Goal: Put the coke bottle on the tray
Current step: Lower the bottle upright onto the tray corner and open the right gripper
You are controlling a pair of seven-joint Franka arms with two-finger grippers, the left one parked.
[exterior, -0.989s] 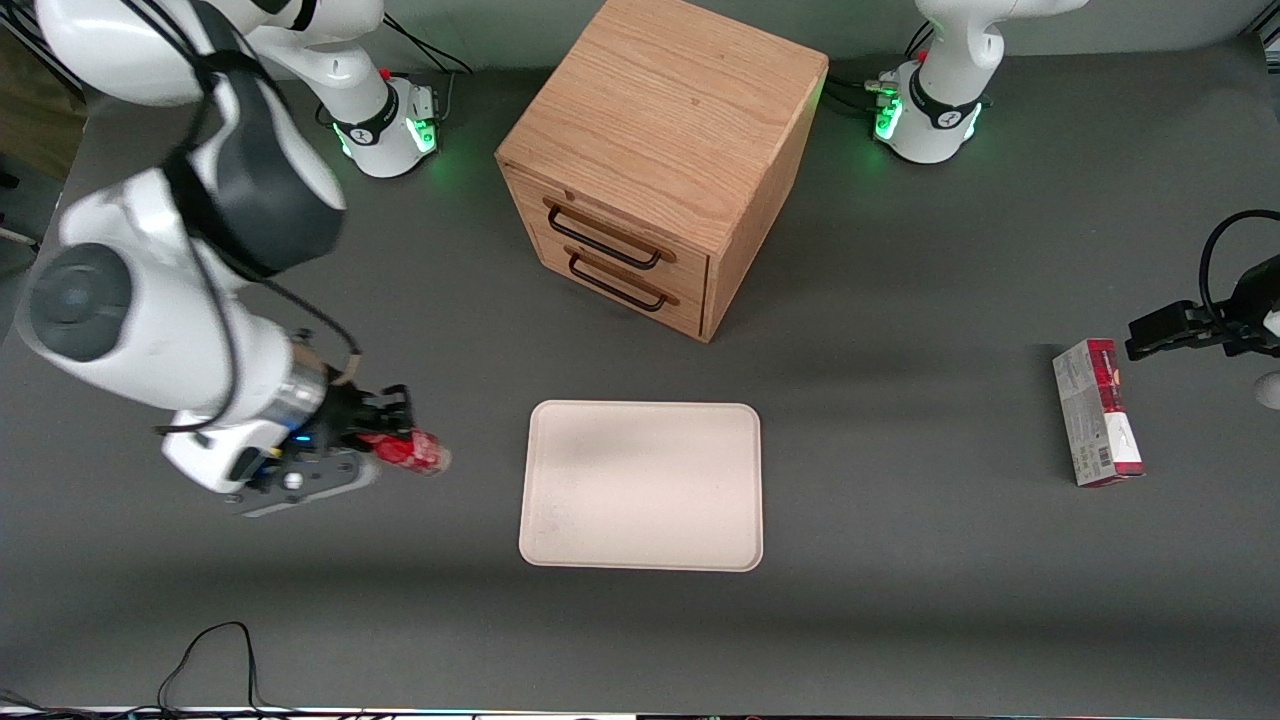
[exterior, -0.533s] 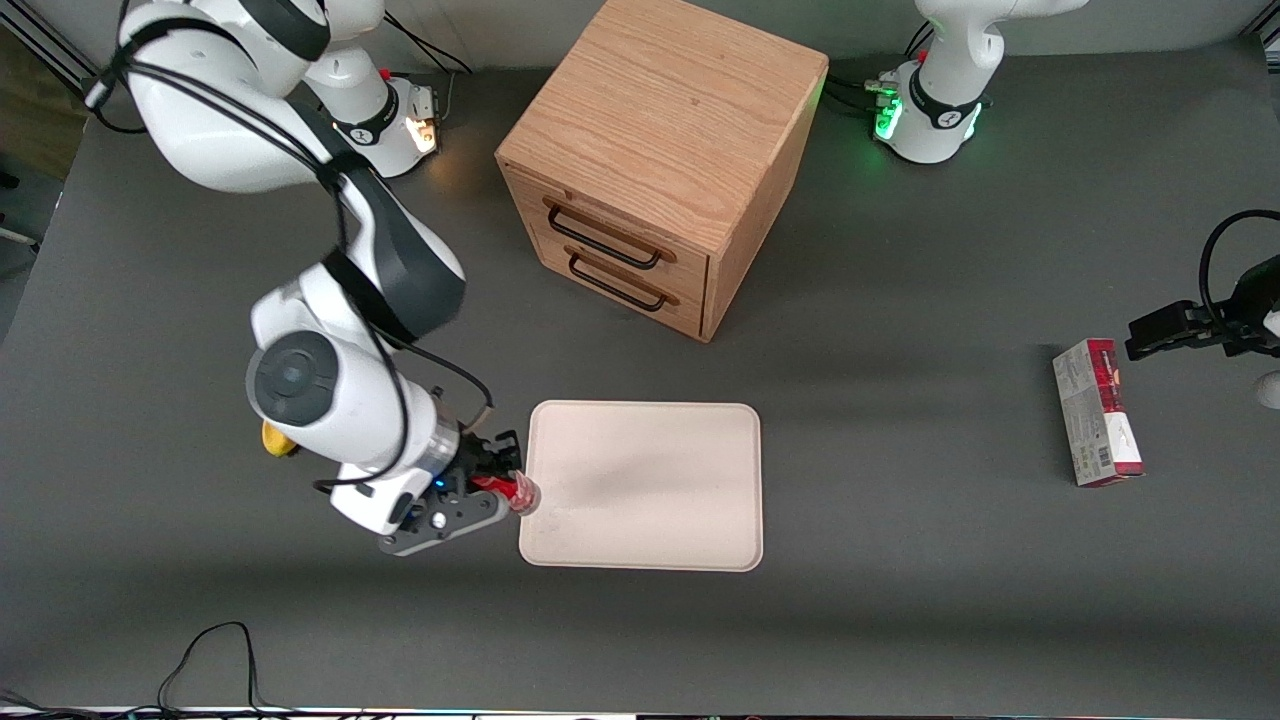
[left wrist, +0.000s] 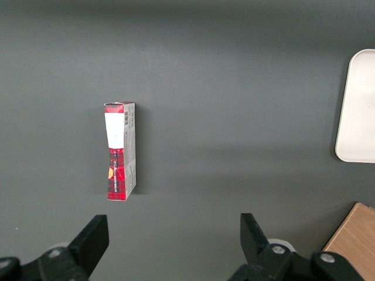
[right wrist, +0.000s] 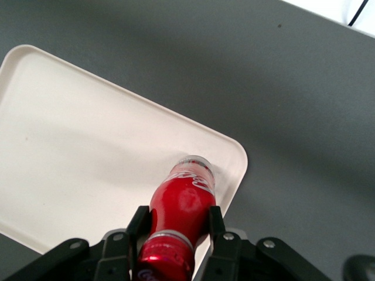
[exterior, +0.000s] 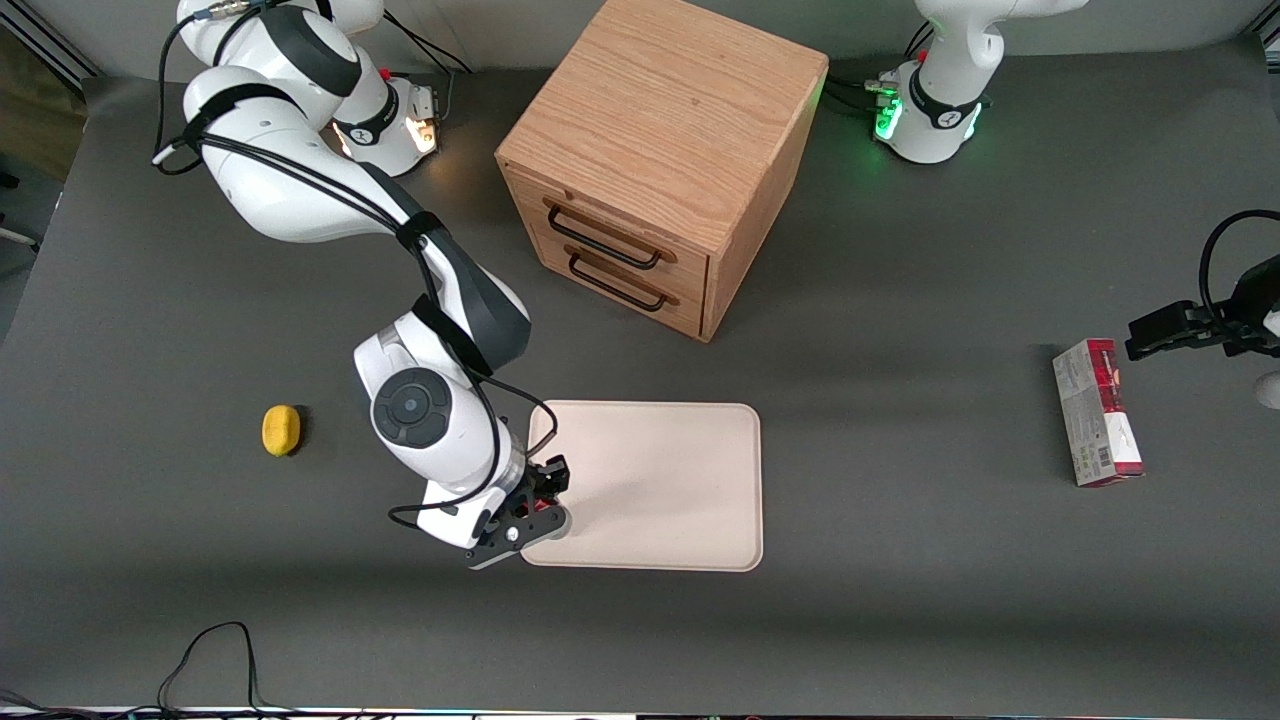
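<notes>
In the front view the tool (exterior: 541, 497) and its own arm hide nearly all of the coke bottle (exterior: 541, 492) (only a red sliver shows) and cover one corner of the tray (exterior: 660, 485).

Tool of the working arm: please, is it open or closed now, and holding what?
Tool: closed on the coke bottle, above the corner of the tray.
</notes>
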